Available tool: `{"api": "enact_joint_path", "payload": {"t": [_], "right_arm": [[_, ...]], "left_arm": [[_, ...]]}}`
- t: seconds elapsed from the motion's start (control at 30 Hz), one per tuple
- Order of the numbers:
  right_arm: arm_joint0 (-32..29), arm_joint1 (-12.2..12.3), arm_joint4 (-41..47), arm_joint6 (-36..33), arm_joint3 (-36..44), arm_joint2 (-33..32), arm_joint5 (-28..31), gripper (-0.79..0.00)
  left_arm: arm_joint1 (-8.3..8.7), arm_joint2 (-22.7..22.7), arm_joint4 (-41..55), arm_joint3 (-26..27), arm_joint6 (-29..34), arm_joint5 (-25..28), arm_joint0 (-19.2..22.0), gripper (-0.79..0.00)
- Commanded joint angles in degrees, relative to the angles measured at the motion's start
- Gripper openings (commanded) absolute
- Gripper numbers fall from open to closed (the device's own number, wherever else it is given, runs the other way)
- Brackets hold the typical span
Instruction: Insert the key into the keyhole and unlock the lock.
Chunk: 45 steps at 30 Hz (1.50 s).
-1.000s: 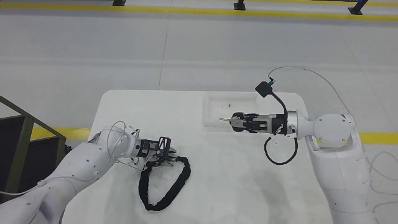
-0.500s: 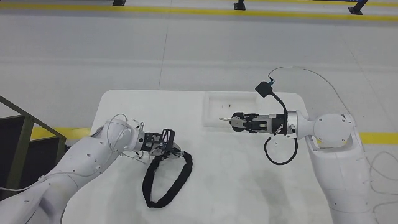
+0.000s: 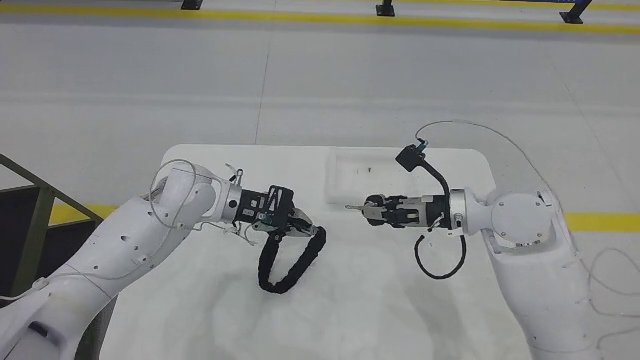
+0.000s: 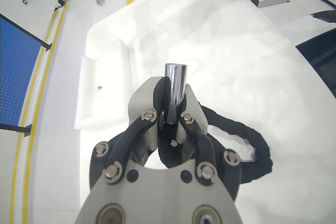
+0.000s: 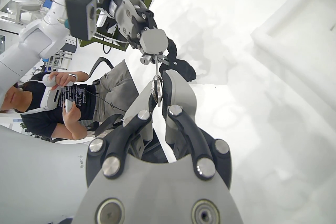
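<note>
**As lock and key are drawing together, the gap is narrowing**

While I am holding both pieces up off the worktop [image 3: 380, 300], the bigger change is happening on the left. My left fingers [image 3: 292, 223] are clamping the chrome barrel of the lock [image 4: 175, 83] and have been carrying it in from the near left edge toward the middle. Its black cable loop [image 3: 290, 265] is trailing along beneath it. To the right, my right fingers [image 3: 374, 207] are pinching the key [image 3: 353, 207] by its head and have been edging leftward. The blade is pointing at the barrel's open end, with the two still apart in the top view.

I am reading this as the approach nearly finishing. Lining the blade up with the keyhole is becoming the next concern, and insertion is not yet starting.

Counting from left to right, I am seeing one lock with one cable loop and one key hanging on one ring [image 5: 157, 89]. One foam tray [image 3: 345, 175] is sitting farther back on the worktop.
</note>
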<state>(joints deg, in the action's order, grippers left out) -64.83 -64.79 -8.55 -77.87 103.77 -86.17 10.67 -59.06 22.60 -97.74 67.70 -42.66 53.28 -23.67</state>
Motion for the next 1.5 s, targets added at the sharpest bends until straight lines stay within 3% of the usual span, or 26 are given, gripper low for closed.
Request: {"api": "enact_joint_path", "payload": {"t": [0.0, 0.2, 0.37, 0.87, 1.07, 1.23, 1.47], "right_arm": [[-1.7, 0.3, -0.8, 0.0, 2.9, -0.2, -0.4, -0.785], [-6.9, 1.2, -2.0, -0.2, 11.2, -2.5, -1.3, -0.785], [-8.6, 1.5, 0.5, -0.3, 13.0, -3.6, -2.5, -0.785], [-9.1, 1.6, -0.4, -1.2, 13.7, -3.0, -2.2, -0.785], [-10.2, 2.5, -4.4, -7.1, 22.3, -2.7, -10.1, -0.785], [-12.2, 3.3, -8.2, -9.2, 30.5, -4.2, -17.9, -0.785], [-11.0, 4.1, -8.3, -10.1, 30.9, -5.8, -24.0, -0.785]], "left_arm": [[0.72, 1.5, 0.7, 2.8, 1.9, 0.3, -0.6, -0.785], [1.76, 4.6, 3.1, 8.3, 5.3, 1.7, -2.0, -0.785], [2.16, 6.9, 5.6, 10.8, 5.5, 1.9, -2.8, -0.785], [2.40, 8.3, 6.9, 11.5, 4.7, 2.3, -3.3, -0.785], [2.32, 9.3, 10.0, 11.0, 5.2, 0.5, -5.2, -0.785], [1.23, 9.5, 12.9, 11.8, 9.1, -1.1, -5.5, -0.785], [-2.29, 6.1, 13.2, 11.8, 15.4, -2.2, -2.8, -0.785]]}}
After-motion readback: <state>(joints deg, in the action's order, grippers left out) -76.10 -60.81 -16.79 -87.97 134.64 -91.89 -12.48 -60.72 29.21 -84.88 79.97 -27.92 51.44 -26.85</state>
